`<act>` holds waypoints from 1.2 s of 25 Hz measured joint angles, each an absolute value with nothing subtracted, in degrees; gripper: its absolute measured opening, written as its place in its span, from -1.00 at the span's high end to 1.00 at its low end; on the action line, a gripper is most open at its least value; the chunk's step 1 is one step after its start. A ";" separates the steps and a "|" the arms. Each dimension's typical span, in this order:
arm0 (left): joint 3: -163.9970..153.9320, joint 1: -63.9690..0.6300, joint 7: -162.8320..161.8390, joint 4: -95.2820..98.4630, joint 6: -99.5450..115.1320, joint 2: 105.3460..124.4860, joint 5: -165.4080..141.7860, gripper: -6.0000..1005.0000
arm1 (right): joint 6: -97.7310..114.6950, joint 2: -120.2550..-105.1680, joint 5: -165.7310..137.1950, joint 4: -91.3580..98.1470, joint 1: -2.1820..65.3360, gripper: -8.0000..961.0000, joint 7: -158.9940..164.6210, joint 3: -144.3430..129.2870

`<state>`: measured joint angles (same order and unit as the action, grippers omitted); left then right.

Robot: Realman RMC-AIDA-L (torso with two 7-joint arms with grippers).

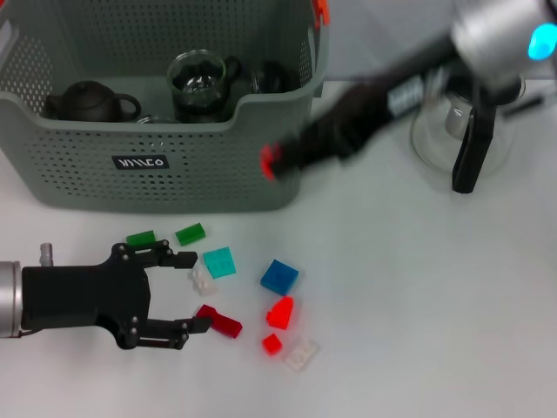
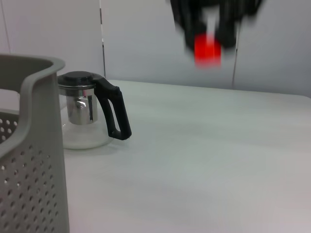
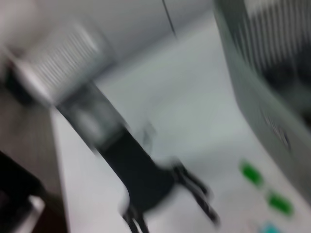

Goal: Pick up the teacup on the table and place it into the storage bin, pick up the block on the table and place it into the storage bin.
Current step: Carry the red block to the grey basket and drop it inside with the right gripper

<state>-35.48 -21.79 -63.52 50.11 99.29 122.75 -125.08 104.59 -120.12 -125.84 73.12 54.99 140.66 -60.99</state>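
The grey-green storage bin point(image 1: 218, 165) stands at the back left, and a glass teacup point(image 1: 200, 83) with a dark handle sits inside it. My right gripper point(image 1: 271, 161) hovers at the bin's front right corner, shut on a small red block point(image 2: 208, 48). Near the front left, my left gripper point(image 1: 187, 292) lies low over the table, open, with a white block point(image 1: 202, 280) just off its fingertips and a dark red block point(image 1: 222, 322) by the nearer finger. The right wrist view is smeared by motion and shows the left gripper point(image 3: 194, 191) from across the table.
A dark clay teapot point(image 1: 91, 102) and another dark cup point(image 1: 274, 78) are in the bin. A glass teapot with a black handle point(image 1: 461, 131) stands at the back right. Loose green point(image 1: 190, 233), cyan point(image 1: 219, 261), blue point(image 1: 279, 277), red point(image 1: 280, 312) and clear point(image 1: 302, 353) blocks lie before the bin.
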 joint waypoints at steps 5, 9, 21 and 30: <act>-35.45 -22.20 -63.54 49.55 99.23 122.73 -124.96 -0.69 | 99.81 -120.07 -127.67 72.83 61.53 0.46 139.46 -50.57; -35.42 -22.51 -63.28 49.48 99.48 122.52 -124.98 -0.69 | 83.83 -119.93 -131.80 66.48 63.61 0.44 138.74 -54.18; -35.41 -22.40 -63.15 49.45 99.22 122.33 -125.42 -0.69 | 54.26 -120.46 -137.33 37.55 72.97 0.38 135.51 -68.96; -35.21 -22.07 -63.47 49.48 99.13 122.46 -125.50 -0.69 | 48.73 -120.51 -135.53 35.20 72.72 0.33 135.65 -70.31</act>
<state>-35.21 -22.07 -63.47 49.48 99.13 122.46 -125.50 48.73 -120.51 -135.53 35.20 72.72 135.65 -70.31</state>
